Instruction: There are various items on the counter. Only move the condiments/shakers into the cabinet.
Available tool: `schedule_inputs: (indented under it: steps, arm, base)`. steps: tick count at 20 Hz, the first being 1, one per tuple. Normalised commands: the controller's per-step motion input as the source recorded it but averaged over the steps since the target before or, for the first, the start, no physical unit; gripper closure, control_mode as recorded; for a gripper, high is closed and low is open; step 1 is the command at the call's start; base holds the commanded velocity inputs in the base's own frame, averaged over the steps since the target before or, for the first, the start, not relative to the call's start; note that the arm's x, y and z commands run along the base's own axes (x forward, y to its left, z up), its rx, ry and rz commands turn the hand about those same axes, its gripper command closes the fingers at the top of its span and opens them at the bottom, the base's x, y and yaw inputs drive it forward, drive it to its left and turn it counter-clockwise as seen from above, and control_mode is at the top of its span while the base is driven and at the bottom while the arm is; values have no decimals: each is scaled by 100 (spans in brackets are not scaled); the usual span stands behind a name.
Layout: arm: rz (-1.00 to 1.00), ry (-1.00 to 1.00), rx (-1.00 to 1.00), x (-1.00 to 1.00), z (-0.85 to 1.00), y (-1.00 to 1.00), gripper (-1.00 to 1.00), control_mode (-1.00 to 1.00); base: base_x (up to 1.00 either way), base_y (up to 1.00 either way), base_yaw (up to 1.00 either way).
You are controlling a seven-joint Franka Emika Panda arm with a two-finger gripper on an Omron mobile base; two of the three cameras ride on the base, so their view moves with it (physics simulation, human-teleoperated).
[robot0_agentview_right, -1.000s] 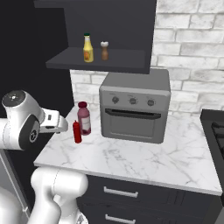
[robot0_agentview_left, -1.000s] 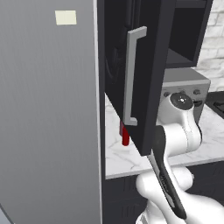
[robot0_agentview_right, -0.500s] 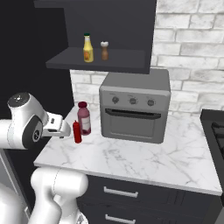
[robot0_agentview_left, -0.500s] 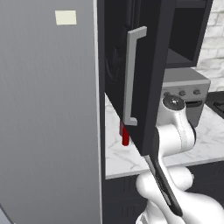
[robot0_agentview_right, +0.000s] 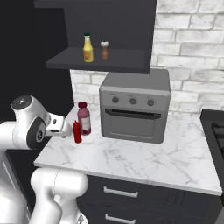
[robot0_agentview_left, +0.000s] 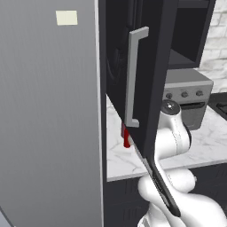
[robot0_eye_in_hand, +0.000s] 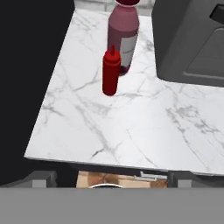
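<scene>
1. Hand view has the little red bottle (robot0_eye_in_hand: 110, 72) standing on the white marble worktop (robot0_eye_in_hand: 131, 127), ahead of the end effector and a bit left of centre, well apart from it.
2. Right base view: end effector (robot0_agentview_right: 65, 130) sits just left of the bottle (robot0_agentview_right: 77, 131), jaws spread wide, holding nothing.
3. Bottle's upright, long axis vertical, pointy cap up.
4. It's right in front of a bigger maroon jar (robot0_eye_in_hand: 123, 37), near the worktop's left edge, left of the grey oven (robot0_agentview_right: 134, 110).
</scene>
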Motion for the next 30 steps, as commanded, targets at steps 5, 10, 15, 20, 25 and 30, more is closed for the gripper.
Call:
schedule_inputs:
  steps: [5, 10, 15, 20, 25, 30]
  arm:
    - [0, -16, 0, 33, -34, 0, -100, -100]
    - [0, -13, 0, 25, -45, 0, -100, -100]
    - [0, -12, 0, 7, -43, 0, -100, -100]
    - [0, -8, 0, 0, -32, 0, -100, -100]
    - [0, 0, 1, 0, -19, -1, -100, -100]
    - [0, 0, 10, 3, -25, -31, -100, -100]
  base:
    - [0, 0, 0]
    - [0, 0, 0]
    - [0, 0, 0]
    - [0, 0, 0]
    - [0, 0, 0]
    - [0, 0, 0]
